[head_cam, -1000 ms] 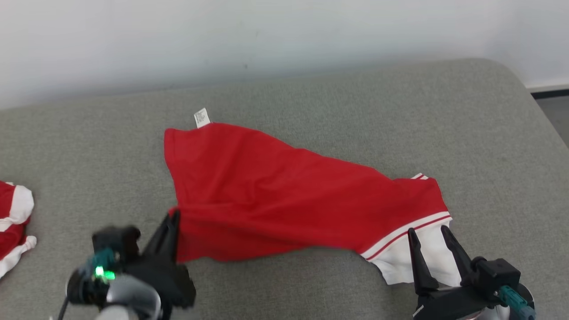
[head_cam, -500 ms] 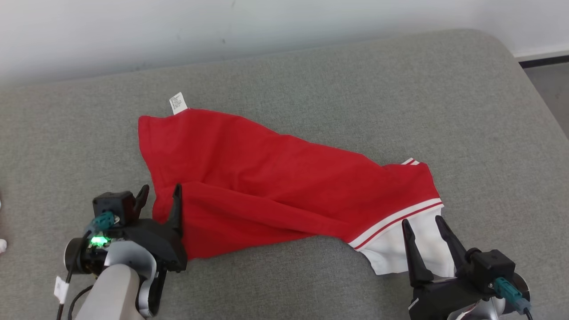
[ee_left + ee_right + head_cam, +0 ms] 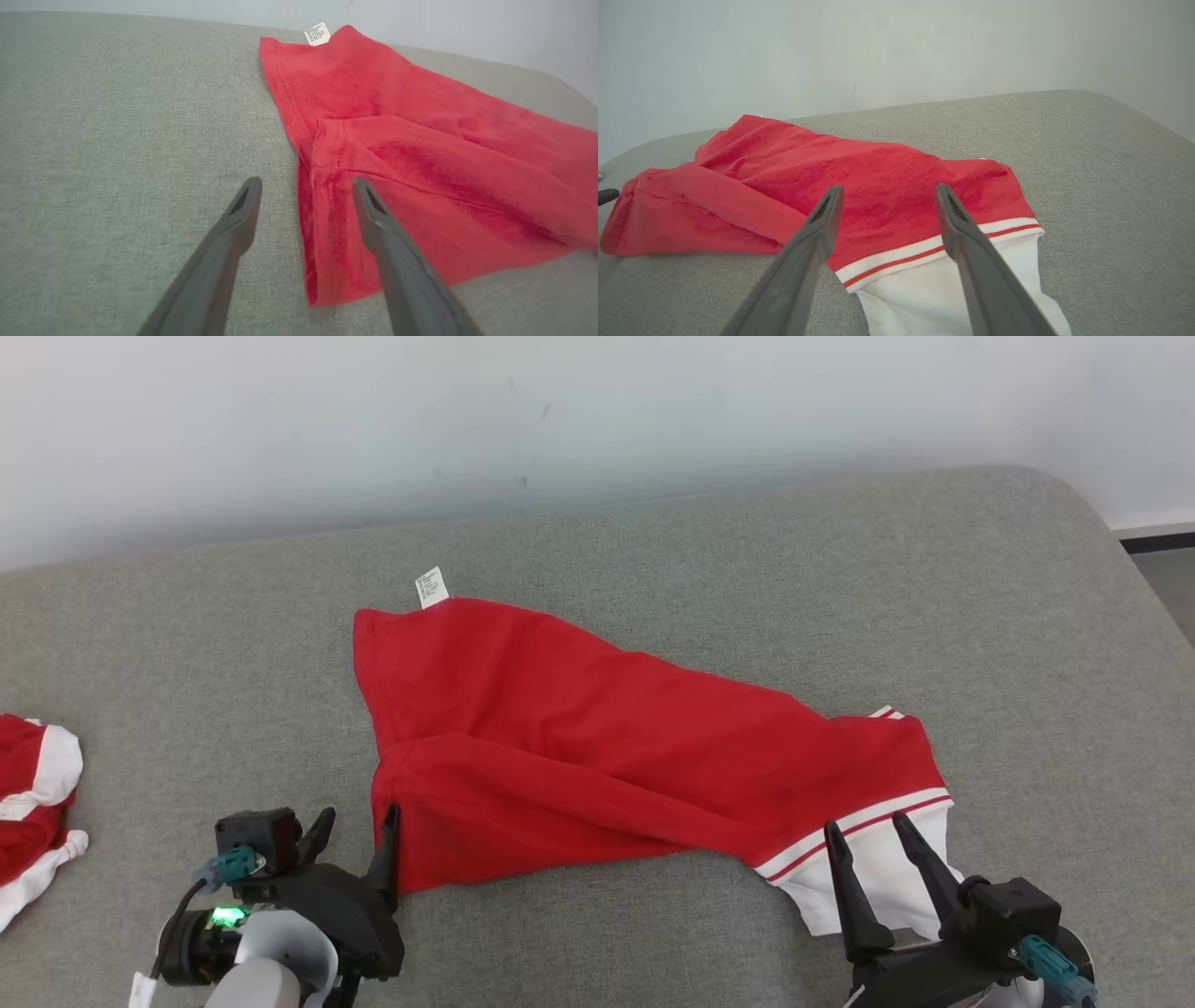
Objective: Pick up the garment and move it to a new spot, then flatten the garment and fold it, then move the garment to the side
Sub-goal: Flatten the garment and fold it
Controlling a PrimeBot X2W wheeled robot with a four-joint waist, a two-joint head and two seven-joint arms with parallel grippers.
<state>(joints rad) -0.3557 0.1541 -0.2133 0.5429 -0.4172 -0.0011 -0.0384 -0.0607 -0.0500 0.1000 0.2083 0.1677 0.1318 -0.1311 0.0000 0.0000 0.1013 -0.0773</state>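
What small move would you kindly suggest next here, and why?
Probably lower the left end effector and close it on the doubled red hem between its open jaws, then draw it outward: the red-and-white garment lies creased on the grey cushion, not yet flat, and the right end effector hangs open over the white panel.

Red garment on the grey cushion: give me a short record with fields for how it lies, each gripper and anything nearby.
garment: red garment, lying rumpled on the grey cushion, one layer folded over
label: white label at its far left corner
left gripper: open, at the garment's left hem, holding nothing
right gripper: open, over the white end, holding nothing
nearby: second red and white cloth at the left edge
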